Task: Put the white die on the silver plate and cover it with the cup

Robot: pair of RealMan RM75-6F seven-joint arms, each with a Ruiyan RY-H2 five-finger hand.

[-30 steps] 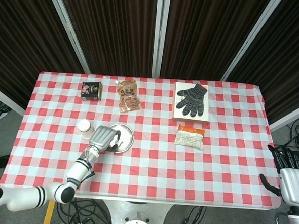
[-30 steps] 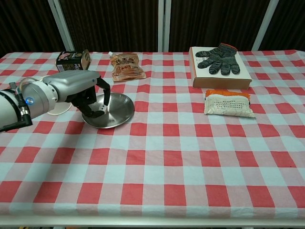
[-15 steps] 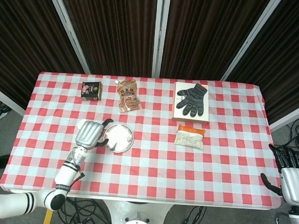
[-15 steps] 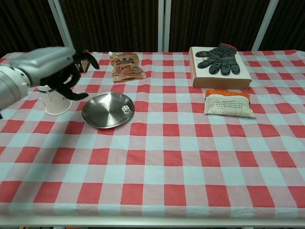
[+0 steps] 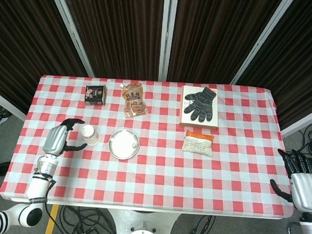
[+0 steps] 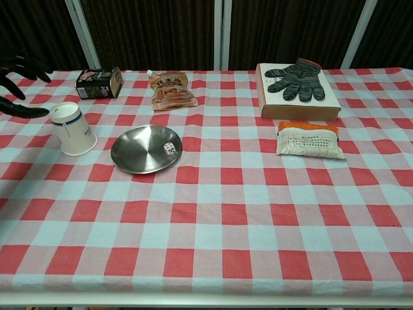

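Note:
The white die (image 6: 169,148) lies on the right part of the silver plate (image 6: 139,154), which also shows in the head view as the plate (image 5: 120,145). The white cup (image 6: 73,128) stands mouth down just left of the plate, seen from above as the cup (image 5: 90,135). My left hand (image 5: 59,138) hovers left of the cup, fingers spread and holding nothing; only its dark fingertips (image 6: 19,64) reach into the chest view at the left edge. My right hand (image 5: 299,176) hangs off the table's right edge, fingers apart, holding nothing.
A small dark box (image 6: 97,83) and an orange food pouch (image 6: 171,90) lie behind the plate. A striped glove (image 6: 295,79) rests on a white box at the back right. In front of that box is an orange-and-white packet (image 6: 306,140).
My left hand has drawn back leftward from the plate, past the cup, leaving the die on the plate. The cup now stands uncovered in view. My right hand stays put.

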